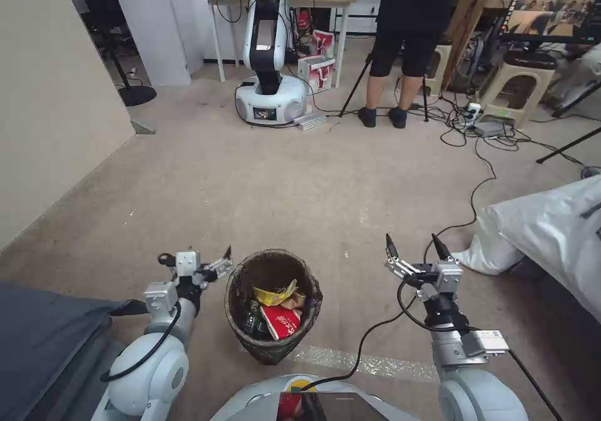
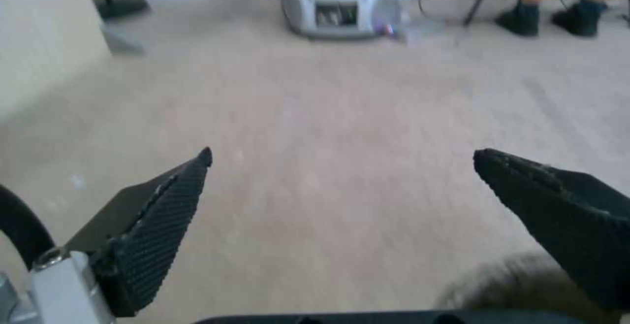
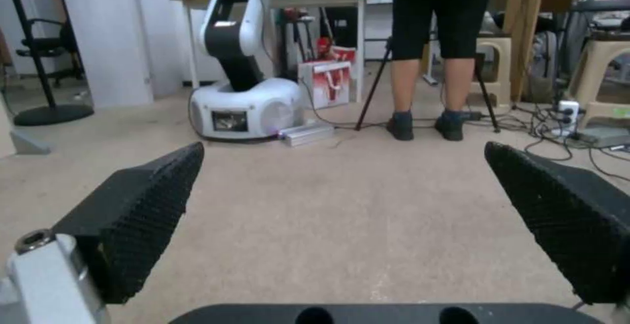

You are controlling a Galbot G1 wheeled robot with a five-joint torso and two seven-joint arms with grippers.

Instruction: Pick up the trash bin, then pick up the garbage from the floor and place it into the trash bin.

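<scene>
The trash bin (image 1: 270, 348), wrapped in a dark bag, stands on the carpet just ahead of my base. Garbage lies inside it: a red-white carton (image 1: 281, 321), a yellow wrapper (image 1: 275, 296) and a green-labelled bottle (image 1: 253, 322). My left gripper (image 1: 197, 259) hovers open beside the bin's left rim, one fingertip close to the rim and holding nothing. In the left wrist view the left gripper (image 2: 341, 156) is spread wide, with the bin's blurred rim (image 2: 505, 284) by one finger. To the bin's right my right gripper (image 1: 413, 242) (image 3: 344, 149) is open and holds nothing.
Another white robot (image 1: 269, 95) and a standing person (image 1: 407, 51) are at the far side by a desk. Cables (image 1: 476, 176) trail across the right floor, next to a large white bag (image 1: 551, 233). A beige panel (image 1: 56, 95) walls the left.
</scene>
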